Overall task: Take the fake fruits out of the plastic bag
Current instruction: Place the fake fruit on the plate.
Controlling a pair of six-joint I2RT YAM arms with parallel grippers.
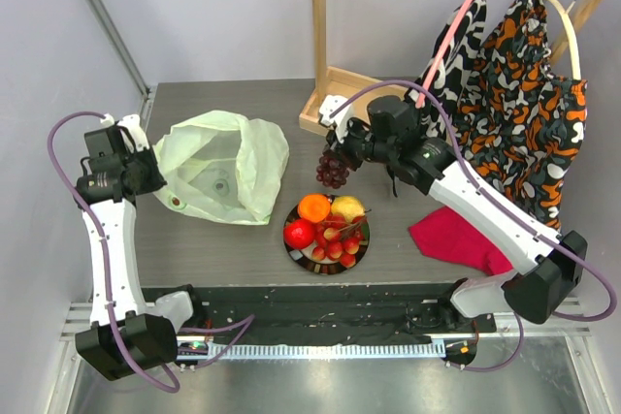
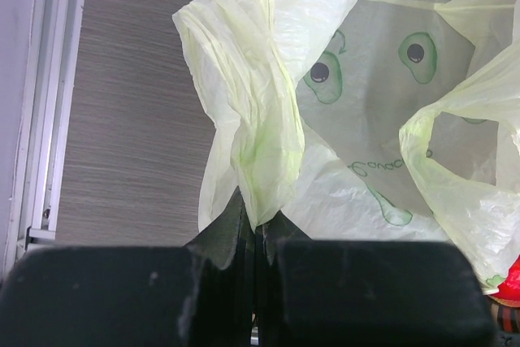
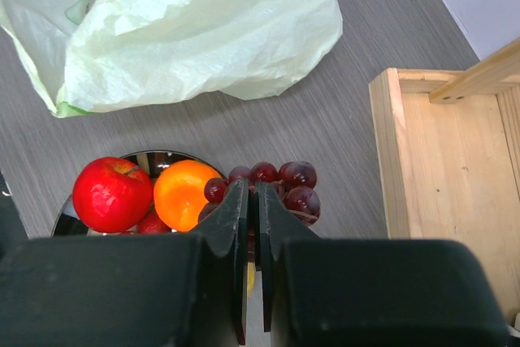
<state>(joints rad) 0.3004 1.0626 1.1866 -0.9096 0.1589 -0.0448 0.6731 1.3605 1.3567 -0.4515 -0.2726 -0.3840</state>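
Several fruits: orange (image 1: 313,207), pear (image 1: 346,207), apple (image 1: 299,233), berries (image 1: 335,244) heaped on plate (image 1: 327,271), middle of tabletop's (image 1: 243,249) near edge.
Right gripper (image 3: 251,188): jaws closed on grape bunch (image 1: 333,171), hanging just behind the plate.
Plastic bag (image 1: 257,157): left half of tabletop, mouth open.
Left gripper (image 2: 253,217): jaws pinched shut on bag's edge.

Narrow bare tabletop (image 1: 243,251) between plastic bag (image 1: 225,164) and plate (image 1: 326,271)
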